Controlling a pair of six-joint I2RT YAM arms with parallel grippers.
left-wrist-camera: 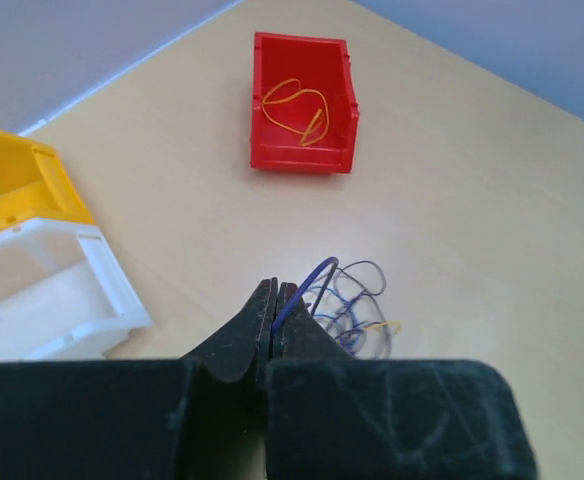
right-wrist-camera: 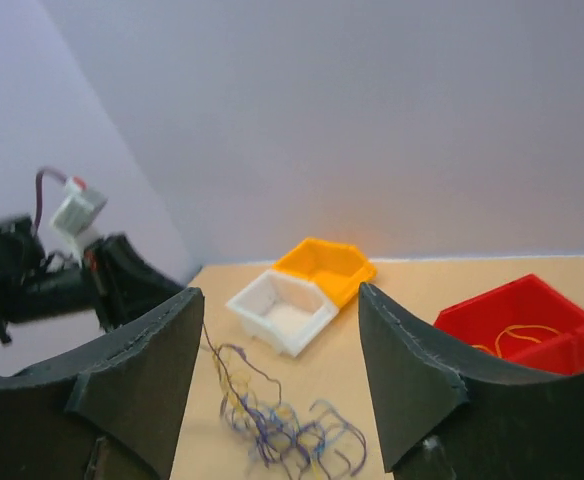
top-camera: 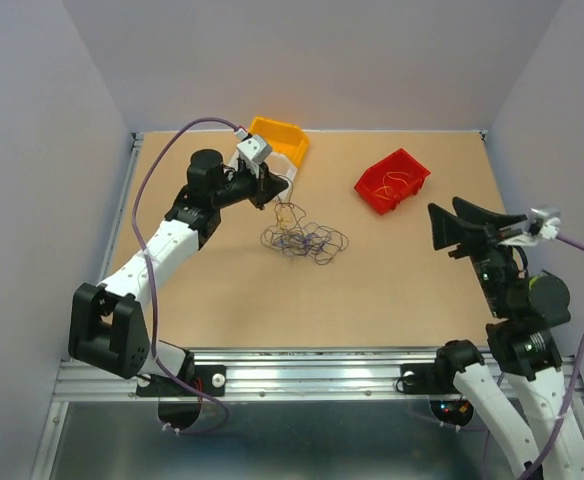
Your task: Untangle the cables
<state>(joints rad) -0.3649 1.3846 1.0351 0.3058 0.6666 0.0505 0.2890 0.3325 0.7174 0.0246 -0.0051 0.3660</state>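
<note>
Left wrist view: the left gripper blocks the near side of the cables, this side of the red bin, and the strands beside it can be told apart. Left of the red bin, the white bin and yellow bin run off the frame. Right wrist view: a finger of the right gripper covers the red bin's near corner.

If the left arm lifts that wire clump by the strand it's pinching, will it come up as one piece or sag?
Probably floppy: the wire clump lies in loose, limp loops. It likely weighs little, being hair-thin. With the left gripper shut on one purple strand, the snagged loops may trail up together.
</note>
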